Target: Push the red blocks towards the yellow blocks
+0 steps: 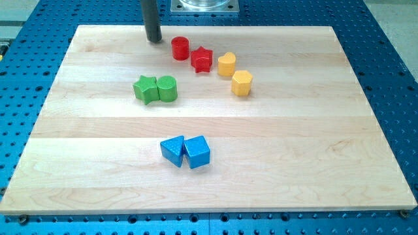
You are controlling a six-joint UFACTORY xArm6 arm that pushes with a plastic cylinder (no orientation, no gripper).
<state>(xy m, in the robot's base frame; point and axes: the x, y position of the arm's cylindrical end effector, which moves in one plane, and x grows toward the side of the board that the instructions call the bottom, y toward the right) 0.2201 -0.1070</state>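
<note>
- My tip (154, 40) rests on the wooden board (313, 163), just left of the red cylinder (179, 48); no fingers, nothing grasped.
- Red star (202, 60) is just left of the yellow heart (226, 64); yellow hexagon (241, 83) just below.

Red cylinder (180, 48) touches red star (202, 60), just left of yellow heart (226, 64) and yellow hexagon (241, 83).

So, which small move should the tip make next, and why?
Probably slide my tip toward the view's right into the red cylinder. It sits just left of it, with the red star and the yellow blocks beyond.
</note>
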